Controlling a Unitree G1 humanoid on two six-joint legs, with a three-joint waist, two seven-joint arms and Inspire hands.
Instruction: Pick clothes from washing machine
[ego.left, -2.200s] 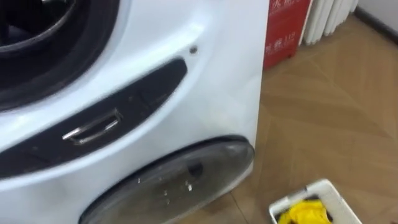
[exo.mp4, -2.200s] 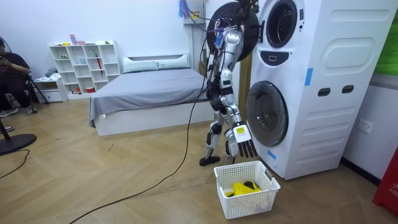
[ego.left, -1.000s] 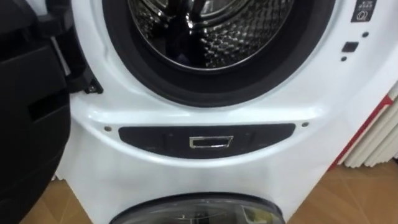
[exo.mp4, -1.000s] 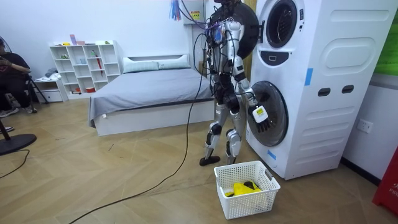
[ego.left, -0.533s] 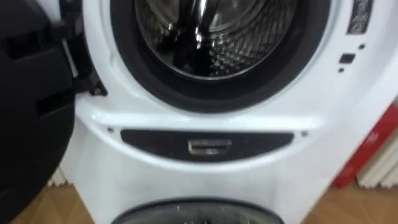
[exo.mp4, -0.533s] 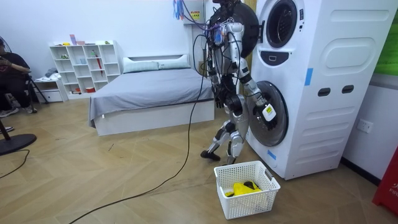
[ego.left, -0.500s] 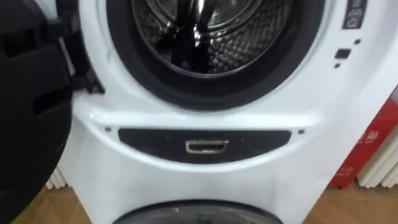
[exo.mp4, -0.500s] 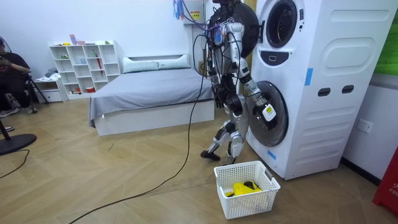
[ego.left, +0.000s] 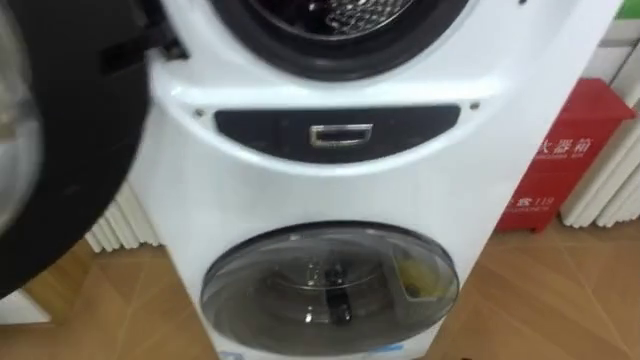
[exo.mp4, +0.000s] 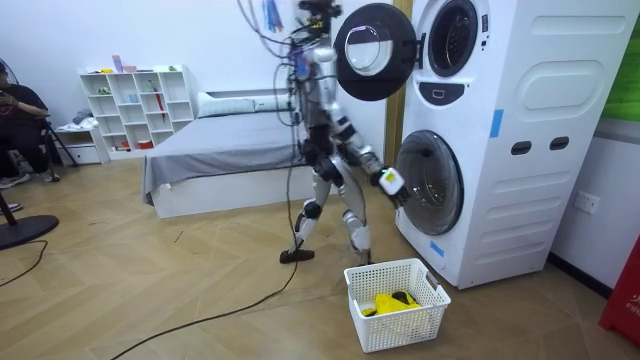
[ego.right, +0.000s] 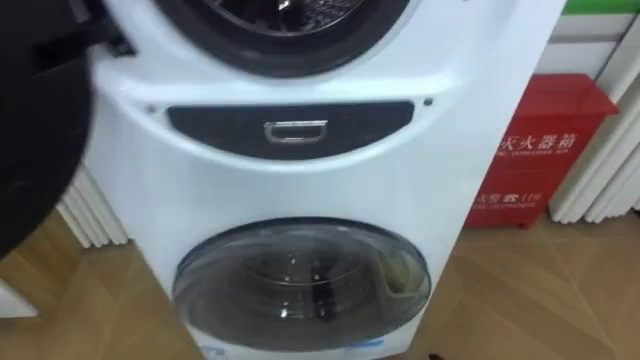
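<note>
Standing with legs apart before the stacked washing machine (exo.mp4: 520, 150), the robot reaches its right hand (exo.mp4: 392, 186) out at about hip height. That hand is open. Just beyond the hand, to the room view's right, is the closed round lower door (ego.left: 330, 285); contact between the two cannot be made out. High above the hand, the dark upper door (exo.mp4: 372, 38) stands swung open beside the upper drum opening (ego.left: 340, 20), whose contents cannot be seen. Below that opening sits a dark panel with a metal handle (ego.left: 341, 134). Below the hand and slightly to the room view's right, a white basket (exo.mp4: 400, 318) rests on the wooden floor (exo.mp4: 200, 290) just beside the machine, holding a yellow cloth (exo.mp4: 388, 300). A red box (ego.left: 570, 150) stands past the machine's right side, next to a white radiator (ego.left: 615, 190).
</note>
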